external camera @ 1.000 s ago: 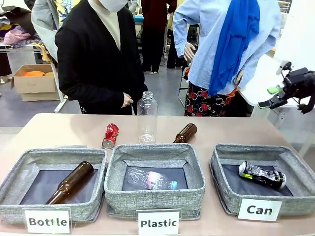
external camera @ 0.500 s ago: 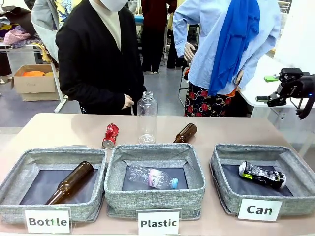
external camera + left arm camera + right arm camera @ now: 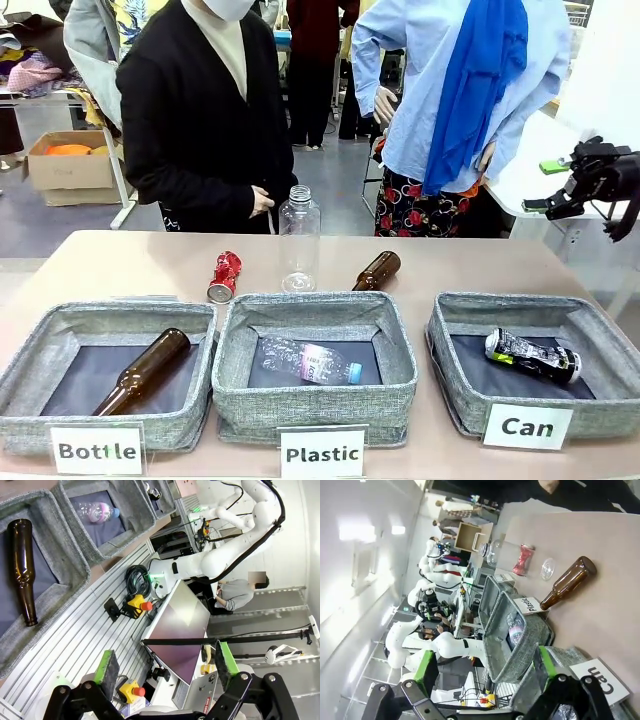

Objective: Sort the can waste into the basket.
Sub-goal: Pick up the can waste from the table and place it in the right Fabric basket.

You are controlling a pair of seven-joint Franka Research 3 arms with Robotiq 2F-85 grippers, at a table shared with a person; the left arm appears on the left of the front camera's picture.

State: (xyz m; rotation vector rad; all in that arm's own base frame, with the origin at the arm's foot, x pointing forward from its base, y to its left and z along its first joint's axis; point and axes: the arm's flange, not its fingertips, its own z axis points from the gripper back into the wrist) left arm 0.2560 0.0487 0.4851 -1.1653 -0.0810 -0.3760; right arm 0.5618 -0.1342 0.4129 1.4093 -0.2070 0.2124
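A dented red can (image 3: 224, 277) lies on the table behind the baskets, also seen at a distance as the red can (image 3: 522, 560). The dark can (image 3: 533, 357) with silver and green marks lies inside the grey basket (image 3: 520, 303) labelled "Can". My right gripper (image 3: 548, 186) hangs open and empty in the air off the table's far right, well above that basket. In its own view the right gripper (image 3: 485, 666) looks across the table from the side. My left gripper (image 3: 165, 662) stands open and empty, away from the table over the robot's base.
An upright clear plastic bottle (image 3: 299, 240) and a lying brown bottle (image 3: 377, 270) sit near the red can. The "Bottle" basket (image 3: 110, 312) holds a brown bottle (image 3: 140, 372); the "Plastic" basket (image 3: 315, 303) holds a crushed plastic bottle (image 3: 305, 362). A person stands at the far side.
My right gripper has shifted a little sideways and turned at the right edge, staying open. The bottle in the "Plastic" basket has rolled a little and the person has shifted slightly; the cans and the other bottles have not moved.
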